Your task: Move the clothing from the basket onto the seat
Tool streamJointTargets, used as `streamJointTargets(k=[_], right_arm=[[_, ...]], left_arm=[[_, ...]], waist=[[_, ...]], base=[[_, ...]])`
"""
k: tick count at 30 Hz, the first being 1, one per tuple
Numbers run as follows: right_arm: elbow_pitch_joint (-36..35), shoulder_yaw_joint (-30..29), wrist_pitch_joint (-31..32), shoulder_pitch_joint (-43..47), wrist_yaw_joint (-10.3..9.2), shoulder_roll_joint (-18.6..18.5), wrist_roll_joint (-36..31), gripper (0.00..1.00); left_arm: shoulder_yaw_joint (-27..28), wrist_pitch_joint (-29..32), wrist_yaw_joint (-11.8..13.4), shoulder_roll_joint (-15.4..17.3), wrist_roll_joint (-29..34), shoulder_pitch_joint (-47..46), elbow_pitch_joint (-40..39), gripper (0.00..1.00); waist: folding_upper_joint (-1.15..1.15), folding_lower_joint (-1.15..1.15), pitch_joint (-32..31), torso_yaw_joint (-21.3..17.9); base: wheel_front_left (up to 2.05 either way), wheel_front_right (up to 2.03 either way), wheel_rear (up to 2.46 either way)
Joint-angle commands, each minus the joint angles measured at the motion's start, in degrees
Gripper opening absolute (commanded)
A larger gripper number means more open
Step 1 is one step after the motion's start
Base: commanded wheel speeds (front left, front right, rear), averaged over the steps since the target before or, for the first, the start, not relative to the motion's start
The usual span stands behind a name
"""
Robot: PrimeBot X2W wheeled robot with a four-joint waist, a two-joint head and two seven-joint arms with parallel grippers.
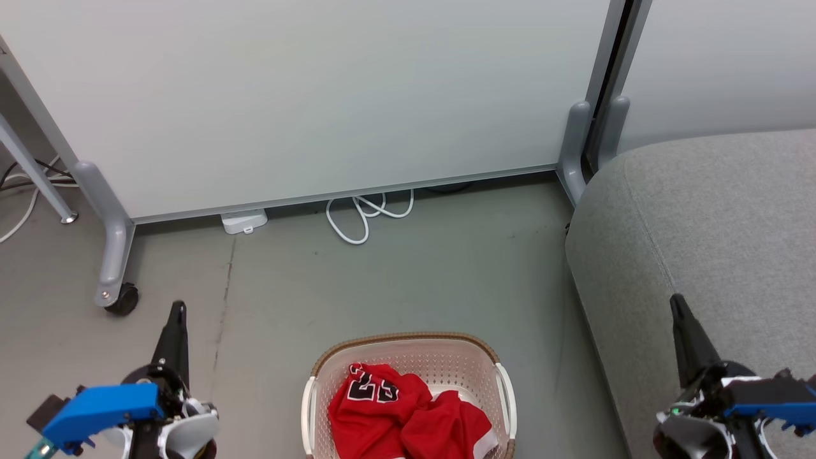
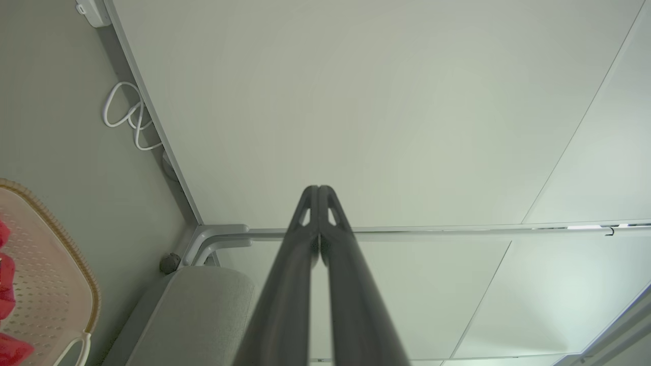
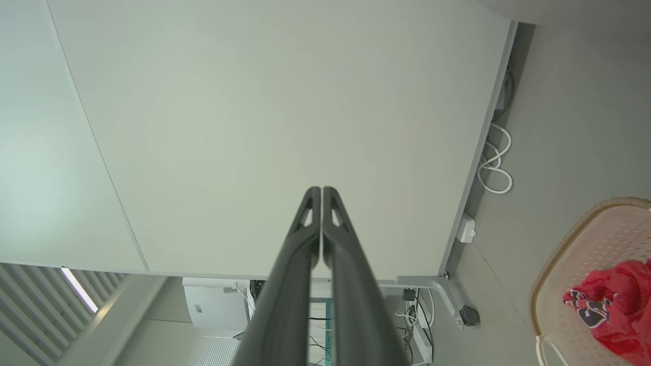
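Clothing (image 1: 401,414) heaped in the basket (image 1: 408,338), seat (image 1: 714,217) just beside; left end effector (image 1: 178,309) and right end effector (image 1: 677,301) both clenched, empty.

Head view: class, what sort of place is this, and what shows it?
Probably an office or lab staged as a home: wheeled partition panel, loose white cable on bare floor, grey sofa.

Crumpled red clothing (image 1: 408,414), one piece showing a black number 23, lies heaped in the cream perforated basket (image 1: 446,360) on the floor, near the grey seat (image 1: 714,223) at right.
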Motion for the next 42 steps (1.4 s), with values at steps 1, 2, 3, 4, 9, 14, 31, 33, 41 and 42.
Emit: streamJointTargets(k=[1, 2, 3, 4, 9, 14, 31, 33, 41, 42], right_arm=[[0.04, 0.00, -0.01, 0.00, 0.00, 0.01, 0.00, 1.00], [0.35, 0.04, -0.03, 0.28, -0.01, 0.10, 0.00, 1.00], [0.88, 0.07, -0.04, 0.74, -0.01, 0.24, -0.01, 1.00], [1.31, 0.35, -0.33, 1.24, -0.01, 0.36, -0.07, 1.00], [0.89, 1.35, -1.55, 1.11, 0.00, 0.33, -0.49, 1.00], [0.85, 2.04, -2.98, 0.81, 0.01, 0.28, -1.63, 1.00], [1.92, 4.19, -7.25, -0.23, 0.03, 0.14, -13.26, 1.00], [2.30, 4.51, -7.69, -0.39, 0.04, 0.12, -14.98, 1.00], [3.11, 4.77, -9.38, -0.84, 0.05, 0.06, -24.06, 1.00], [3.15, 4.63, -9.61, -0.88, 0.05, 0.05, -26.07, 1.00]], left_arm=[[0.00, 0.00, 0.00, 0.00, 0.00, 0.00, 0.06, 1.00], [-0.02, -0.09, 0.00, -0.03, 0.00, 0.23, 0.47, 1.00], [-0.05, -0.11, 0.00, -0.10, 0.00, 0.76, 0.94, 1.00], [-0.27, -0.41, 0.00, -0.19, 0.05, 1.37, 1.43, 1.00], [-1.18, -1.62, 0.00, -0.17, 0.32, 1.12, 1.17, 1.00], [-2.00, -3.04, -0.01, -0.15, 1.44, 0.84, 1.05, 1.00], [-4.84, -7.32, 1.20, -0.07, 15.93, 0.21, -0.03, 1.00], [-5.25, -7.75, 1.38, -0.06, 18.21, 0.26, -0.27, 1.00], [-7.07, -9.46, 2.06, -0.03, 28.39, 0.43, -0.86, 1.00], [-7.33, -9.66, 2.09, -0.03, 29.85, 0.42, -0.87, 1.00]], waist=[[0.00, 0.00, 0.00, 0.00], [0.00, 0.00, 0.00, 0.00], [0.00, 0.00, 0.00, 0.00], [0.00, 0.00, 0.00, 0.00], [0.00, 0.00, 0.00, 0.01], [0.00, 0.00, 0.01, 0.02], [0.00, 0.00, 0.08, 0.19], [0.00, 0.00, 0.08, 0.22], [0.00, 0.00, 0.07, 0.34], [0.00, 0.00, 0.07, 0.37]], base=[[0.00, 0.00, 0.00], [0.00, 0.00, 0.00], [0.00, 0.00, 0.00], [0.00, 0.00, 0.00], [0.00, 0.00, 0.00], [0.00, 0.00, 0.00], [0.00, 0.00, 0.00], [0.00, 0.00, 0.00], [0.00, 0.00, 0.00], [0.00, 0.00, 0.00]])
